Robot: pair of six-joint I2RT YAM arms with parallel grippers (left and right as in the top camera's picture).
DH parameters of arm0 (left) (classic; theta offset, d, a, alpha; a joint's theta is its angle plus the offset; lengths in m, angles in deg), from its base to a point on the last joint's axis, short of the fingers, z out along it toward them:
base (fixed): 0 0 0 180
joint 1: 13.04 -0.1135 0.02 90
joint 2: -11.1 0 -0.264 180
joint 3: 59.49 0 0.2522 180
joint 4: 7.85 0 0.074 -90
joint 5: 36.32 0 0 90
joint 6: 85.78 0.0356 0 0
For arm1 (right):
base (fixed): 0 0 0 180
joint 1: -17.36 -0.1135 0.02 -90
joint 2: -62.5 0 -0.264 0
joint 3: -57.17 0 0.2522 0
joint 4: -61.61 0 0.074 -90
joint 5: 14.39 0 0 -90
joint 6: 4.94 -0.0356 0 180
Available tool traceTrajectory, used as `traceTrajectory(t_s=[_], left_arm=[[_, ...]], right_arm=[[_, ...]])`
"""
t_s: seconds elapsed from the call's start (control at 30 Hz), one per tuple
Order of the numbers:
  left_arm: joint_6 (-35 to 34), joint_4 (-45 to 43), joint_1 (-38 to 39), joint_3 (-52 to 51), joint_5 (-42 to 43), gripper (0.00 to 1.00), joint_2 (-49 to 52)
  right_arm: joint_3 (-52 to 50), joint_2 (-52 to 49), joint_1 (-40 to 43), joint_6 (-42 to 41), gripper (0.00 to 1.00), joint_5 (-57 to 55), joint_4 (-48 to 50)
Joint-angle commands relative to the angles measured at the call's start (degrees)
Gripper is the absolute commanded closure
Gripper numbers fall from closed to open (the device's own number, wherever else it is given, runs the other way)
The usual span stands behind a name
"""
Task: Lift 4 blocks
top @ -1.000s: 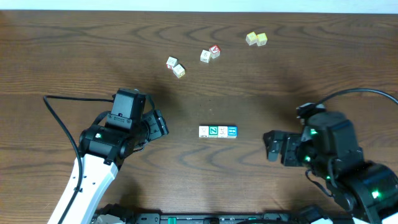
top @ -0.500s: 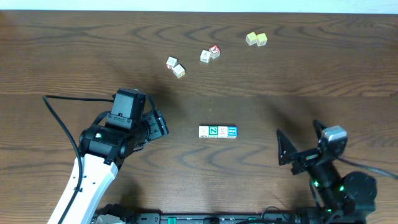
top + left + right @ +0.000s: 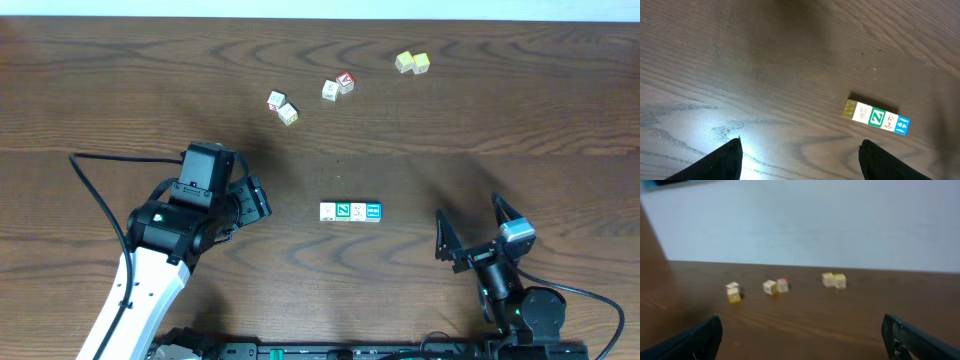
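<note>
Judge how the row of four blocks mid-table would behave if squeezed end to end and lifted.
The row of four blocks is separate cubes abutting, so it would probably buckle unless squeezed squarely along its line. Small and wooden-looking, they are likely light and rigid. Flat faces on the smooth table suggest sliding, not rolling.

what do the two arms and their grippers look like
Left arm: white lower link, black joint housings, a black cable looping beside it. Right arm: black, small green light, pale grey block at the wrist. The left gripper and right gripper are black with tapered tips.
</note>
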Motion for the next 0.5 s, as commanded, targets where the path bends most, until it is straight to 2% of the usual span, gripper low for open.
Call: traceTrajectory(t_s=[0.0, 0.17, 0.47], left_arm=[[0.98, 0.20, -0.26, 1.01, -0.90, 0.25, 0.02], [0.98, 0.20, -0.26, 1.01, -0.92, 0.25, 0.02], [0.98, 0.22, -0.26, 1.01, -0.92, 0.25, 0.02]], right_arm=[[-0.17, 0.57, -0.59, -1.07, 0.01, -6.62, -0.57], [-0.15, 0.57, -0.48, -1.05, 0.01, -11.32, -7.13], [-0.15, 0.55, -0.52, 0.66, 0.01, -11.54, -6.58]])
